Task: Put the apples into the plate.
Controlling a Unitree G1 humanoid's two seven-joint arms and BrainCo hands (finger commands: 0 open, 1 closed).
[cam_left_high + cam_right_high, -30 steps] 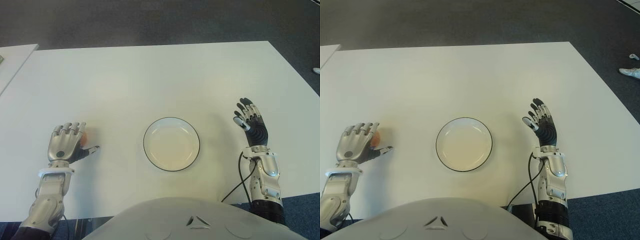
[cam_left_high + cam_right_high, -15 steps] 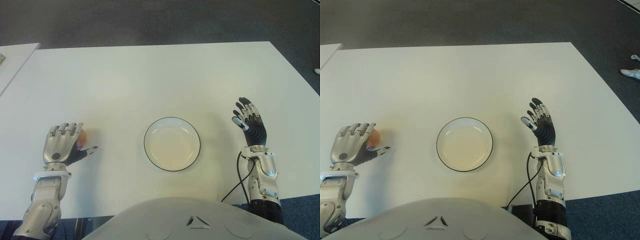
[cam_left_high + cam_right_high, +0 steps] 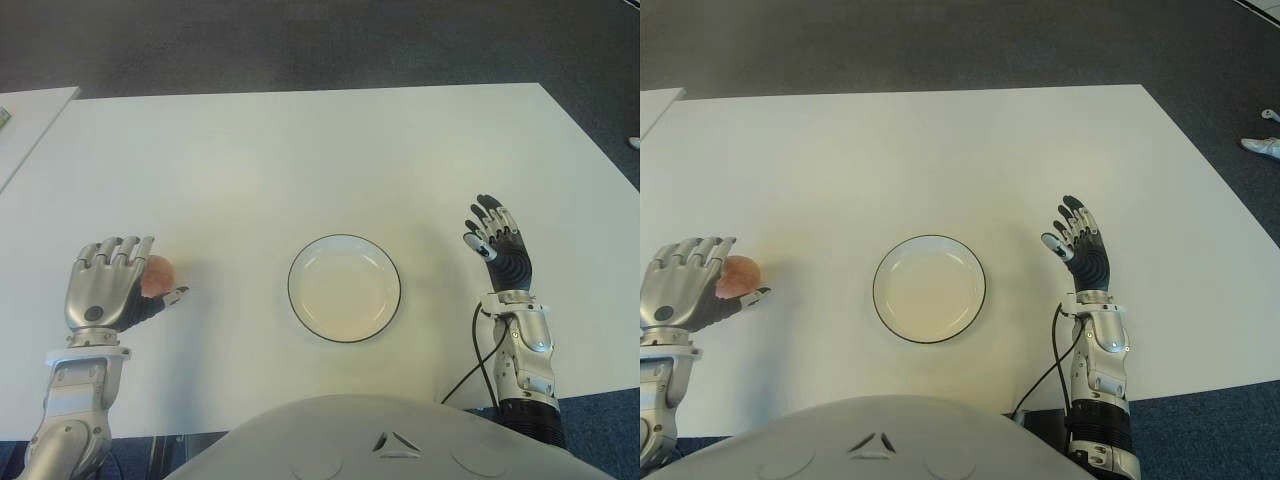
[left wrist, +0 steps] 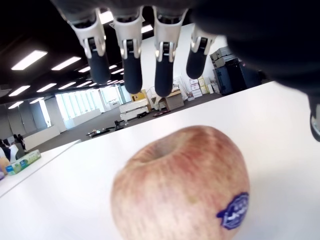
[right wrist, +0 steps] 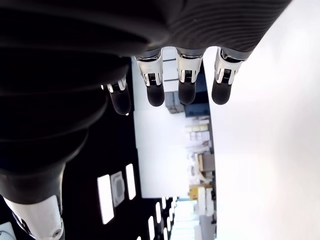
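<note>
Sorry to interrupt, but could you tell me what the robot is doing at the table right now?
It is working on getting a reddish-yellow apple with a blue sticker into the round white plate with a dark rim. The left hand is at the apple on the white table, left of the plate, fingers spread above it and not yet closed. The plate holds nothing. The right hand shows open, right of the plate.
</note>
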